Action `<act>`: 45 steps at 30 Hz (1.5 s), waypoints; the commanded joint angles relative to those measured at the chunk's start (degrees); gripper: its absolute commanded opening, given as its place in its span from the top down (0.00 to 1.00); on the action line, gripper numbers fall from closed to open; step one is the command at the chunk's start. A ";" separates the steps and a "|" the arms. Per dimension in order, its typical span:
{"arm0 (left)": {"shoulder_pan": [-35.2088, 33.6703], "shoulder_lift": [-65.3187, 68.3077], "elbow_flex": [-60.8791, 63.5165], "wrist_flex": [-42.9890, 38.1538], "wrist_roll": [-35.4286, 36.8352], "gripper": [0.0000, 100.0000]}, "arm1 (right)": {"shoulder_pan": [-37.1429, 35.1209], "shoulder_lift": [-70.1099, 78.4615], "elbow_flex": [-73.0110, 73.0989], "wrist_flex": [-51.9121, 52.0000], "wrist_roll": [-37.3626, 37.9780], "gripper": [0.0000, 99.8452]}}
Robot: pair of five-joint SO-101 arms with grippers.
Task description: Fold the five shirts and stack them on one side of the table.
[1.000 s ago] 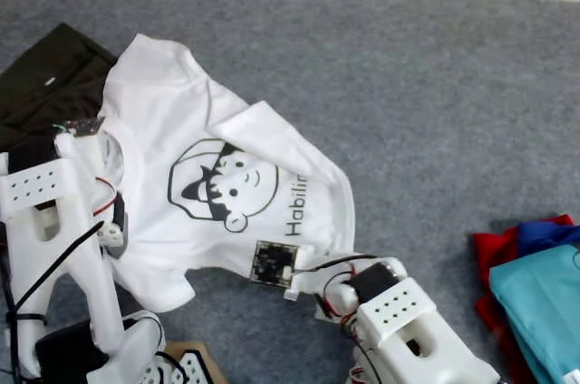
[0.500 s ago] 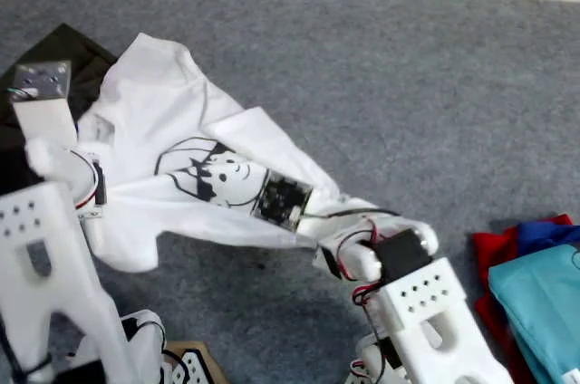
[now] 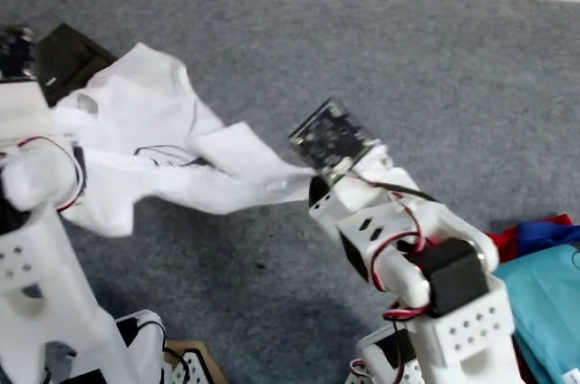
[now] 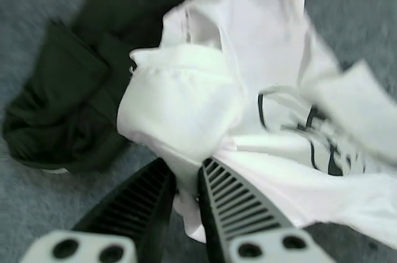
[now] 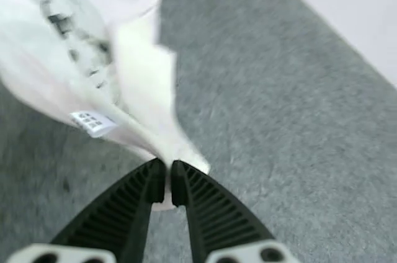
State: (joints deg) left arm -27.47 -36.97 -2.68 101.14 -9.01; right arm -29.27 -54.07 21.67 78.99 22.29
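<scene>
White shirt (image 3: pixel 149 99): bunched, hanging between 2 hands over the grey carpet (image 3: pixel 435 58).
Left hand (image 4: pixel 185 179): clamped on 1 edge.
Right hand (image 5: pixel 166 173): clamped on the opposite edge.
Step, judged: a fold.
Next: lay it flat, edges matched.
Dark shirt (image 4: pixel 62 89) beside; coloured pile (image 3: pixel 535 275) well apart.

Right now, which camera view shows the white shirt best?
The high view: the white shirt shows nearly whole, bunched between the grippers. The left wrist view shows its bunched part in the left gripper; the right wrist view, a pinched edge in the right gripper.
</scene>
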 commanded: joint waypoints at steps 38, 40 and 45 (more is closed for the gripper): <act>25.98 -1.36 11.12 -66.02 33.76 0.99 | 26.68 -0.92 13.05 -59.38 -2.02 0.99; 26.07 -1.19 14.73 -64.79 33.76 0.99 | 26.33 -0.92 13.05 -56.84 -2.02 0.99; 25.98 -0.84 20.26 -66.46 33.76 0.99 | 25.80 -0.57 13.14 -53.49 -2.11 0.99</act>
State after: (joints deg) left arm -2.24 -36.97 15.69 36.26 24.48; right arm -3.16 -54.07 37.85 24.66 20.88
